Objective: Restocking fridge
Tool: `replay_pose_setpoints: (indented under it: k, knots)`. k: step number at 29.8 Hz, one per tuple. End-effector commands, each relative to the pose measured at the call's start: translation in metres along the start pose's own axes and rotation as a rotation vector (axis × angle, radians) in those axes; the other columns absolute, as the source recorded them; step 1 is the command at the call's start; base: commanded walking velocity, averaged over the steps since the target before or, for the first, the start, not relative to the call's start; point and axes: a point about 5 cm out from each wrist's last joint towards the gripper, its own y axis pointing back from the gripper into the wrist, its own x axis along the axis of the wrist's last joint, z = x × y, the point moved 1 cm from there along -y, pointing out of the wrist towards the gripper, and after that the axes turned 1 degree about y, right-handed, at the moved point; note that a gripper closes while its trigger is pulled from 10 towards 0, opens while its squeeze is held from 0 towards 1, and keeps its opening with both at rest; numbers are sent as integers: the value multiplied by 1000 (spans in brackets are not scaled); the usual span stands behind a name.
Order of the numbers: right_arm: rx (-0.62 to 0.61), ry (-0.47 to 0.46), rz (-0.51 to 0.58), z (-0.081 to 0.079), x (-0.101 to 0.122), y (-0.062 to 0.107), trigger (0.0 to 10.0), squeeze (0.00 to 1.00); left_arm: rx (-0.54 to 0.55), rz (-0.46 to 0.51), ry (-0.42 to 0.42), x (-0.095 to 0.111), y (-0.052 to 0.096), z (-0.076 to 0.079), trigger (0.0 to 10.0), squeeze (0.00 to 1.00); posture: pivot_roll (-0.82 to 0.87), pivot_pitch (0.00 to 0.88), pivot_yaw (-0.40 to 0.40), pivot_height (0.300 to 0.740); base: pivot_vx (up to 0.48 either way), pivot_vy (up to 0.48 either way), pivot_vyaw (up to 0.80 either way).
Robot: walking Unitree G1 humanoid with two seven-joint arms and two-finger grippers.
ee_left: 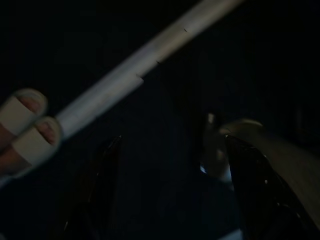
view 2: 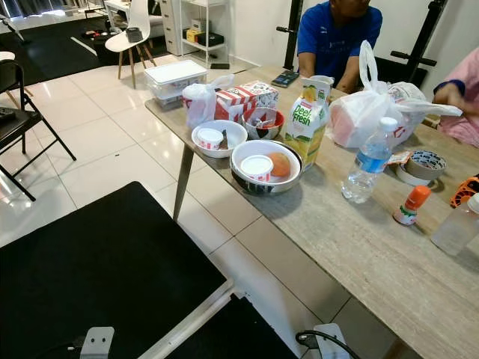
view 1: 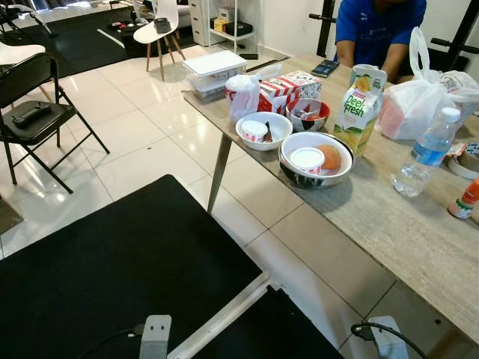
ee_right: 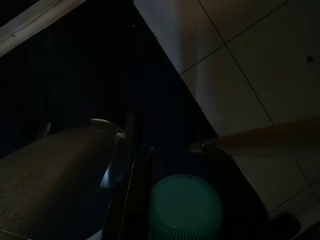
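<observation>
On the wooden table point(view 1: 389, 232) stand a Peel Fresh juice carton point(view 1: 358, 108), a clear water bottle point(view 1: 426, 153), a bowl point(view 1: 318, 161) holding a small cup and an orange fruit, and a white bowl point(view 1: 263, 131) with another cup. A red-and-white box point(view 1: 288, 90) and tied plastic bags lie behind them. In the dark right wrist view my right gripper point(ee_right: 172, 148) hangs over the floor, shut on a green-capped bottle point(ee_right: 185, 206). My left gripper point(ee_left: 172, 142) hangs open above a dark mat, with nothing between its fingers.
A person in a blue shirt point(view 1: 378, 30) sits at the table's far end; a pink sleeve point(view 2: 460, 105) rests at the right. A black folding chair point(view 1: 34, 112) stands at left. A black mat point(view 1: 112, 277) covers the near floor. A person's toes point(ee_left: 30, 125) lie beside a white bar.
</observation>
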Motion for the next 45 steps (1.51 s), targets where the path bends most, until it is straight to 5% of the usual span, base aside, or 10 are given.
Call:
replay_pose_setpoints:
  k: [1,45]
  knots:
    - [-5,-17,7,1,1,0,10000,0,-22,-36,16,-10,1,6,10000,0,-7,0,-7,740,0,0,0]
    - [37,-16,-14,-5,3,-1,10000,0,-60,-43,-14,-8,0,8,10000,0,-2,0,-3,740,0,0,-710]
